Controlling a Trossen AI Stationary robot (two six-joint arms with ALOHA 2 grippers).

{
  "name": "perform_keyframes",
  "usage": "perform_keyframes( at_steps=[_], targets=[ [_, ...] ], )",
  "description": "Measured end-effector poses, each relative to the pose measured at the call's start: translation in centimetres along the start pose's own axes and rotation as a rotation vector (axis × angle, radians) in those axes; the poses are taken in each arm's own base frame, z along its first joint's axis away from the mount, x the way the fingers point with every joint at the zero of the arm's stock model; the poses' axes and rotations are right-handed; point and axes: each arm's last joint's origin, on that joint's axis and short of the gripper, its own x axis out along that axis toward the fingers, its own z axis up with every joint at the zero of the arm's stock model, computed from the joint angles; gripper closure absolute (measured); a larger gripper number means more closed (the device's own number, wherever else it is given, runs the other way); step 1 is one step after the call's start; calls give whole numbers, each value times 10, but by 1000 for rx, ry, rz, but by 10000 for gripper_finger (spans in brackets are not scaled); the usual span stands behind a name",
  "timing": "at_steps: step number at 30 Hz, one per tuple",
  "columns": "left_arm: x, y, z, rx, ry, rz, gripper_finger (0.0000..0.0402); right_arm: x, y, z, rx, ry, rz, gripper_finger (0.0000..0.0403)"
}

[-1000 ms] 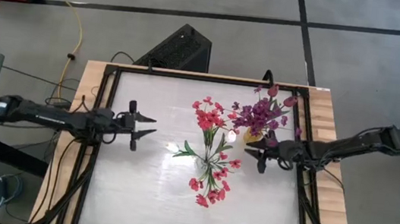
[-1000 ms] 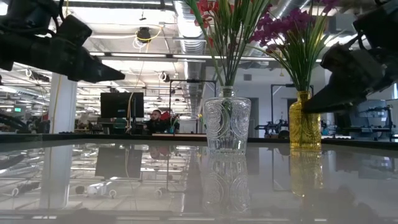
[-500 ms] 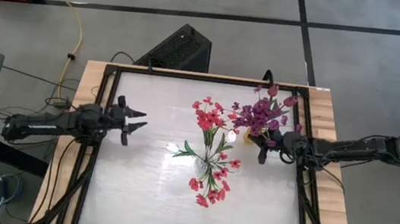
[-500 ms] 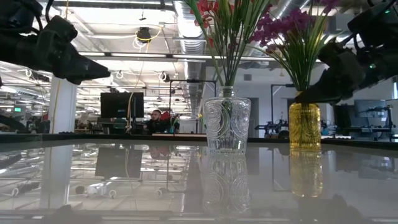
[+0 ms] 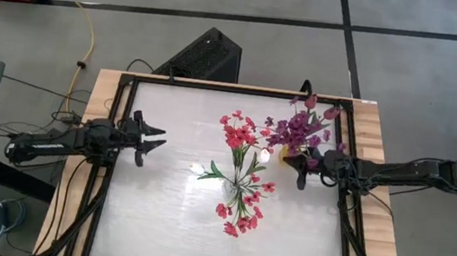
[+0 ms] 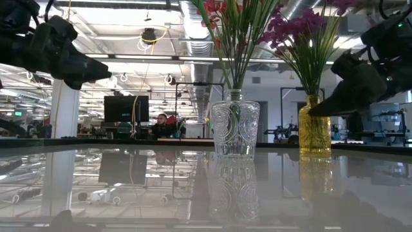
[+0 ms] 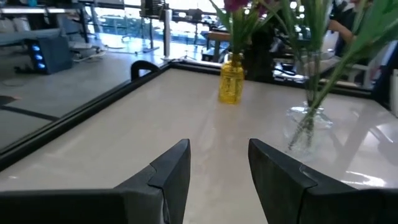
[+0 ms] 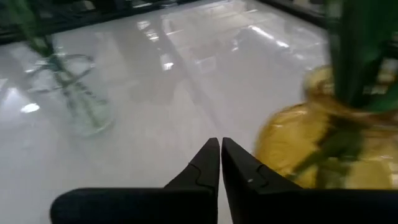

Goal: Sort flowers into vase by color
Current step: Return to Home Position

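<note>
Right gripper (image 8: 220, 149): my jaws pressed together, just beside the yellow vase (image 6: 315, 131) holding purple flowers (image 5: 296, 129). Left gripper (image 7: 219, 167): jaws spread, well apart from it, bare table (image 5: 155, 224) between.

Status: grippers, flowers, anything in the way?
Left gripper open, left side. Right gripper shut, empty, beside yellow vase. Red flowers in clear vase, purple flowers in yellow. Nothing blocking.

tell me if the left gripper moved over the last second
Yes. The left gripper drew back leftward, farther from the clear vase.
</note>
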Motion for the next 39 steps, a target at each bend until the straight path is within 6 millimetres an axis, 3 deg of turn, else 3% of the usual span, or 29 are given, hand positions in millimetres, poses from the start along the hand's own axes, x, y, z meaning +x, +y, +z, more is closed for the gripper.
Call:
perform_keyframes(
  at_steps=[4, 15, 20, 30, 39],
  targets=[
    [0, 0, 0, 0, -2, 12, 251, 0, 3, -1, -2, 13, 66, 357],
    [0, 0, 0, 27, -2, 15, 251, -3, 4, 3, -54, 71, 48, 359],
    [0, 1, 0, 36, -3, 18, 251, -9, -1, -6, -79, 75, -10, 359],
    [0, 1, 0, 42, -2, 18, 251, -25, -6, 9, -80, -7, -54, 359],
    [0, 1, 0, 32, -2, 18, 251, -26, -7, 10, -73, -13, -59, 359]
  ],
)
